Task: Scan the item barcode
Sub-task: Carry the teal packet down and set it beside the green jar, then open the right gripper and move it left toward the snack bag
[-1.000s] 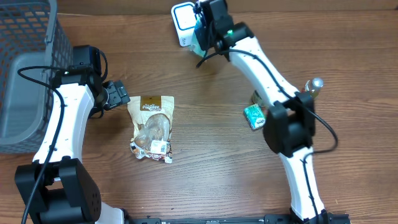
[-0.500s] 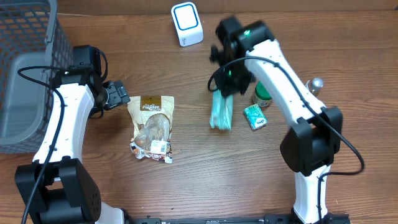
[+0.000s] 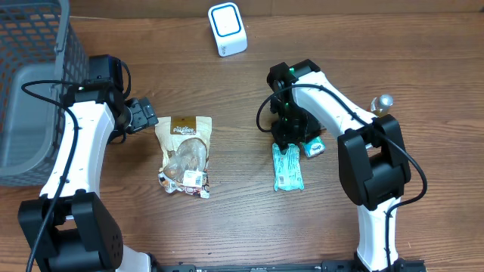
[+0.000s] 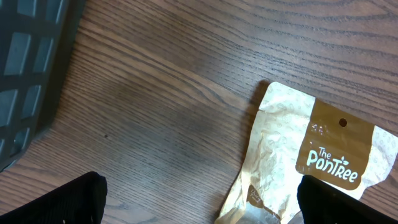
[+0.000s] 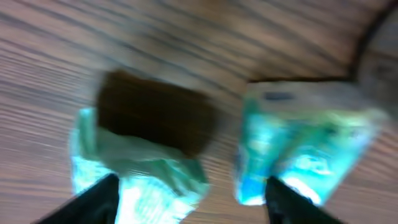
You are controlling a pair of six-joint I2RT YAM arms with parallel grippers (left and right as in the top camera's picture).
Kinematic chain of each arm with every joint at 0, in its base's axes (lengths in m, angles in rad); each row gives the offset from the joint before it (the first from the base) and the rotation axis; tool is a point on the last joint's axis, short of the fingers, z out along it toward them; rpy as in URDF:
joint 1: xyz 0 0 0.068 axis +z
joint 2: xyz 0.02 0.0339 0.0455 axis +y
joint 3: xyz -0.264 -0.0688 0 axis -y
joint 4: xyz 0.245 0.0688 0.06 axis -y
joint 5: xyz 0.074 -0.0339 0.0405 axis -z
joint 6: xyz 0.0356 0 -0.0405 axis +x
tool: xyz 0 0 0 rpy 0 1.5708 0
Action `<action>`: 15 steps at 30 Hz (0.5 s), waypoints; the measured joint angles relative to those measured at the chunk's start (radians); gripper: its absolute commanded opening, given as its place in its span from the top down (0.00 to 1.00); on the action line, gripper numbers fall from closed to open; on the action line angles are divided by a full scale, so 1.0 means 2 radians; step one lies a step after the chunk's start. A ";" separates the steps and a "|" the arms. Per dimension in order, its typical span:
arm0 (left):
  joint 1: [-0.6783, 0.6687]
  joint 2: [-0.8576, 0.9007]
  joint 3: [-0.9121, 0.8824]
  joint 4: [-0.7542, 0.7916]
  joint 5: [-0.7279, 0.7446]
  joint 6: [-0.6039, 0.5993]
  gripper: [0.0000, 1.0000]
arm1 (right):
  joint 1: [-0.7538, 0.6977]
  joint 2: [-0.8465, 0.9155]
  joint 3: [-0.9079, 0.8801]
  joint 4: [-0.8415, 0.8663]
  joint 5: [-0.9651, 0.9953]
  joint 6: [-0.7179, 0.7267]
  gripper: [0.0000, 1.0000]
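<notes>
While right fingers [image 5: 93, 200] stand apart above green packet [image 3: 288, 168], left fingers [image 4: 59, 204] gape wide beside brown pouch [image 4: 292, 140].

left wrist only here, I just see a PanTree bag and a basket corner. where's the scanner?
Observer: The scanner stands at the far edge of the table, between the two arms, beyond the bag.
Operator: anything in the right claw?
Observer: No, the right claw is open over the top end of a teal pack that lies flat on the table.
Operator: barcode showing on it?
Observer: A white patch faces up on the pack. It is too small to tell if it's a barcode.
</notes>
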 measured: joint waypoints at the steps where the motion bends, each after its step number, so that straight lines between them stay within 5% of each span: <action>1: 0.000 0.000 0.000 0.000 0.000 0.000 0.00 | 0.000 0.000 0.004 -0.003 0.008 0.009 0.24; 6: 0.000 0.000 0.000 0.000 0.000 0.000 0.00 | 0.002 0.000 0.050 -0.013 0.027 0.057 0.26; 15: 0.000 0.000 0.000 0.000 0.000 0.000 0.00 | 0.010 0.000 0.063 -0.045 -0.125 0.088 0.59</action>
